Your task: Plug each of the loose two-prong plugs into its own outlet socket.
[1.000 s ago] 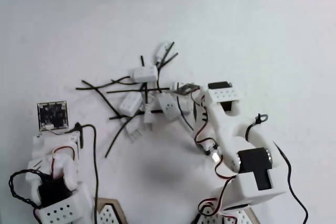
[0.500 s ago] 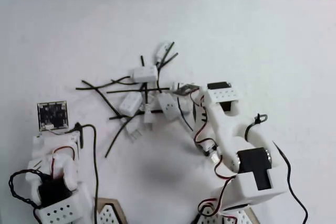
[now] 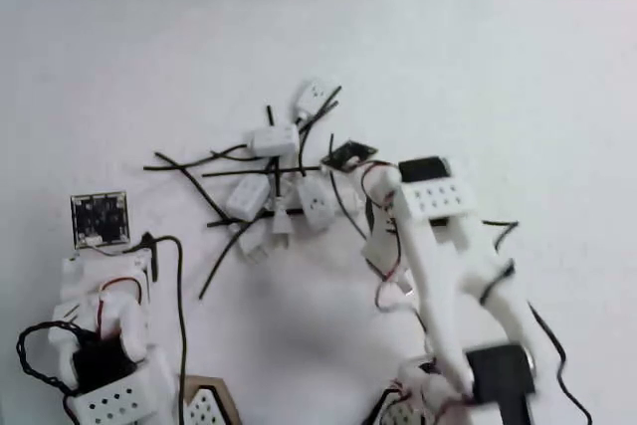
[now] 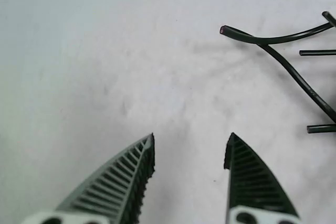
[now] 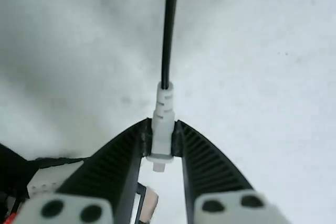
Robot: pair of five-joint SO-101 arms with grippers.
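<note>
Now | right gripper (image 5: 161,124) pinches white plug (image 5: 163,103), black cord (image 5: 170,24) running off from it | left gripper (image 4: 191,136) spread above table (image 4: 79,51) | outlet sockets (image 3: 275,139) clustered mid-table, contents unclear

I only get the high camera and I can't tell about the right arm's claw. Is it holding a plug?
Observer: Yes. In the right wrist view the right claw is shut on a white plug, and its black cord runs away from the claw.
Operator: What about the left claw?
Observer: The left claw is open and empty, over bare table.
Operator: Is anything near it?
Observer: A cut black wire end lies on the table beyond its tips.
</note>
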